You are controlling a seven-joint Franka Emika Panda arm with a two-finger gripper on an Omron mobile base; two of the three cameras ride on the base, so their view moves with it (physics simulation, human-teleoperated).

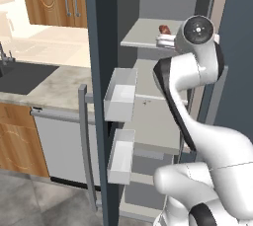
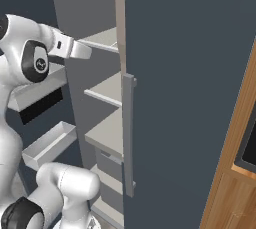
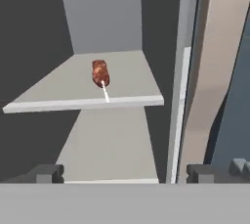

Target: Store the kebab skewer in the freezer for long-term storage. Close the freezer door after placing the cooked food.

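The white arm rises from the base, bends at a dark elbow and reaches forward at upper height. Its gripper [image 3: 124, 173] points ahead and slightly down, fingers [image 3: 47, 173] spread wide apart, nothing between them.

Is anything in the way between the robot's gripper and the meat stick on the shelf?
No. In the hand view, just bare grey shelf lies between the open gripper and the kebab skewer.
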